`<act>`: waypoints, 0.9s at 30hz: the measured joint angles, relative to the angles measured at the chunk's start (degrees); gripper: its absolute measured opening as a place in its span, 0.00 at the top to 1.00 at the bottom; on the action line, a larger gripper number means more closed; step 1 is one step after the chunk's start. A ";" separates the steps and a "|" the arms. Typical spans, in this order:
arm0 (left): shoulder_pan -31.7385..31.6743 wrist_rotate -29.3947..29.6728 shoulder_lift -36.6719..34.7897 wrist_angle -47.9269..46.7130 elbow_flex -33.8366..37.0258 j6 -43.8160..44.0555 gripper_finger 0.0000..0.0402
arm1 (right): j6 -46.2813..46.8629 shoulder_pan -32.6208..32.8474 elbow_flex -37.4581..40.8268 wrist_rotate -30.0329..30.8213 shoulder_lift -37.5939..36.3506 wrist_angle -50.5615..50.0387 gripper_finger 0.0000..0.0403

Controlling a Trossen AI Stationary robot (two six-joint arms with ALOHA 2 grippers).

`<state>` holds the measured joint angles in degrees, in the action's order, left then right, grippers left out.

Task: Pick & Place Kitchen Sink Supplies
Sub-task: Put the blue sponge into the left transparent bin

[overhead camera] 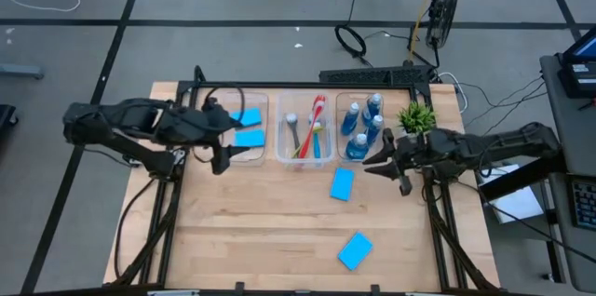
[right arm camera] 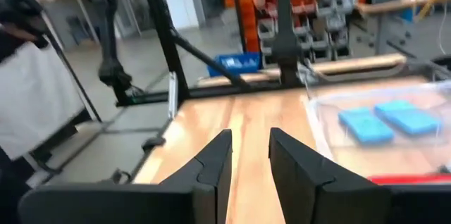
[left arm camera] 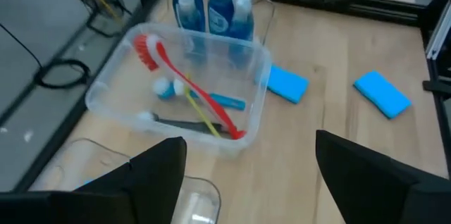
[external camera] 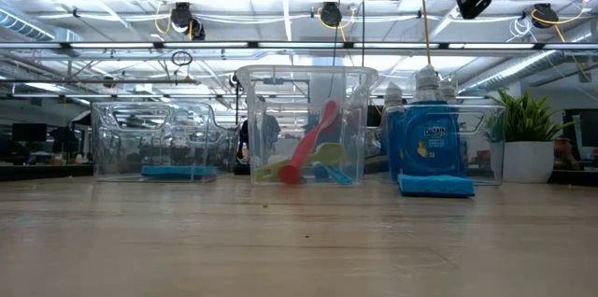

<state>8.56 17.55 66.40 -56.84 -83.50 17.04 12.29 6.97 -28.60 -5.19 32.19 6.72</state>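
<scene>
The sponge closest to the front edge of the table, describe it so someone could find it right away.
Start from the three clear bins along the table's back. Two blue sponges lie loose on bare wood in front. The front sponge lies alone, turned at an angle; the other sponge sits just before the bins.

Blue sponges, red brush

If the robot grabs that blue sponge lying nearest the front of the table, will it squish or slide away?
The blue sponge looks soft, so it would probably squish a little when pinched. It lies flat on the bare wooden table, so it shouldn't roll or tip, though a sideways push might slide it. It is likely light for its size.
</scene>
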 joint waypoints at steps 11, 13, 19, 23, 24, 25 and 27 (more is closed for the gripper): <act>5.90 6.09 -8.84 5.80 8.44 -0.35 0.23 | 0.54 8.04 -8.52 9.22 10.55 -5.73 0.79; 6.03 6.07 -11.96 7.87 12.40 -0.33 0.22 | 0.72 9.63 -9.75 11.03 12.33 -5.77 0.79; 6.21 4.48 -20.86 12.29 22.84 0.15 0.23 | 4.76 13.70 -13.25 17.80 17.66 -6.12 0.79; 6.21 2.95 -26.40 13.81 28.09 -0.09 0.24 | 7.65 15.67 -15.06 21.86 21.11 -7.11 0.79; 6.21 2.78 -27.70 13.92 29.20 -0.17 0.25 | 8.46 15.98 -15.62 22.73 22.02 -7.56 0.79; 6.21 2.47 -28.99 14.09 30.19 -0.10 0.25 | 9.31 16.26 -16.28 23.62 22.87 -8.58 0.79; 6.18 2.34 -31.64 14.03 32.02 -0.07 0.25 | 10.90 16.72 -17.46 25.01 24.67 -10.07 0.79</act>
<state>14.74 19.89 34.75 -42.82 -51.49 16.97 23.19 23.69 -46.06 19.81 56.86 -3.35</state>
